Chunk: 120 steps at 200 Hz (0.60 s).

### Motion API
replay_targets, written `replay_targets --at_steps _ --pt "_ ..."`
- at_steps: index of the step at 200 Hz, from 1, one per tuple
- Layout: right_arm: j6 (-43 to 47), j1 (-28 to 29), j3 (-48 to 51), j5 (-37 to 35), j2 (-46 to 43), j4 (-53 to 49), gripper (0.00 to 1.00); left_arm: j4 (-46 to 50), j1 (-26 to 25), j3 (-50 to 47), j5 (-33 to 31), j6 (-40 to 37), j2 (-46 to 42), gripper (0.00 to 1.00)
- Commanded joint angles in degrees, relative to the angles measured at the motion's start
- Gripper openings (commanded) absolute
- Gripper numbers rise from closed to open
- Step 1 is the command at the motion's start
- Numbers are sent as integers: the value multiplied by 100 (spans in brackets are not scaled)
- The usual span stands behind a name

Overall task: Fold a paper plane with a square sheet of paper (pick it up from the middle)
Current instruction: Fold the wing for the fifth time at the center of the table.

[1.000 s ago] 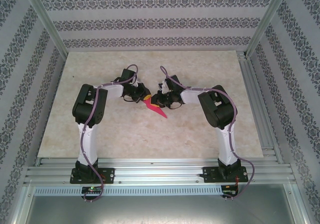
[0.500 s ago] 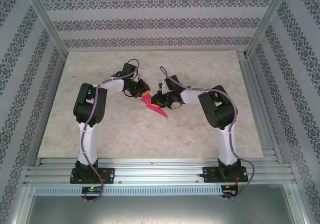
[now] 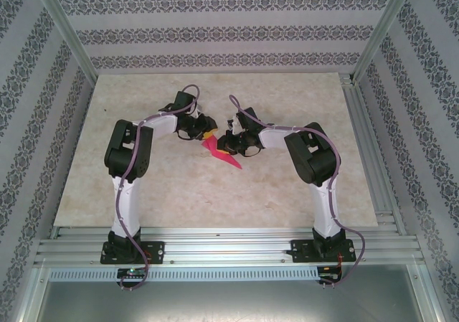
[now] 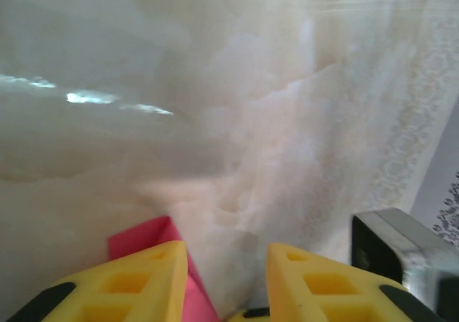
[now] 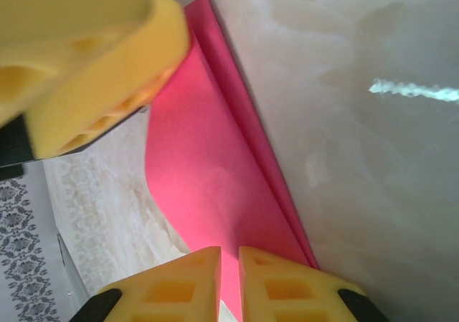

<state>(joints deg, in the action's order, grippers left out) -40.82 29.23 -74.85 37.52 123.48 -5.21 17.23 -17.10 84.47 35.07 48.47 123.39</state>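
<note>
right wrist view: the paper plane (image 5: 208,164) is found clamped by the right tool (image 5: 229,259), creased layers shown along one edge. left wrist view: the left tool (image 4: 226,257) is held parted, a paper corner beside one finger. top external: the plane is seen mid worktop (image 3: 143,186), between both tools.

This is a robotics lab cell, whatever the wallpaper suggests. Bare silver aluminium frame posts (image 3: 68,39) box in walls papered in grey floral stripes (image 3: 222,34). Two black-and-white robot arms, left (image 3: 125,186) and right (image 3: 320,186), are bolted to slotted aluminium rails (image 3: 229,244) and trail thin purple cables (image 3: 189,92). A pale marble-patterned counter (image 3: 143,193) spreads beneath and beyond the left hand (image 3: 209,133) and right hand (image 3: 224,148).
</note>
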Motion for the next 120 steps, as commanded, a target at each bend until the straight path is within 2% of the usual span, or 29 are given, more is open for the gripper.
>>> replay_targets --at_steps 1,32,65,100,120 --pt "58 3 102 -473 128 -431 15 -105 -5 16 234 -51 -539 38" --pt "13 11 93 -447 132 -359 15 75 -29 -98 387 46 -632 38" --pt "-14 12 80 -421 128 -299 15 -176 -117 -439 514 277 -550 33" --pt "-75 17 117 -427 95 -180 15 -692 -118 -782 308 642 -503 31" --pt "-93 15 155 -412 72 -135 15 -841 -123 -732 475 739 -301 32"
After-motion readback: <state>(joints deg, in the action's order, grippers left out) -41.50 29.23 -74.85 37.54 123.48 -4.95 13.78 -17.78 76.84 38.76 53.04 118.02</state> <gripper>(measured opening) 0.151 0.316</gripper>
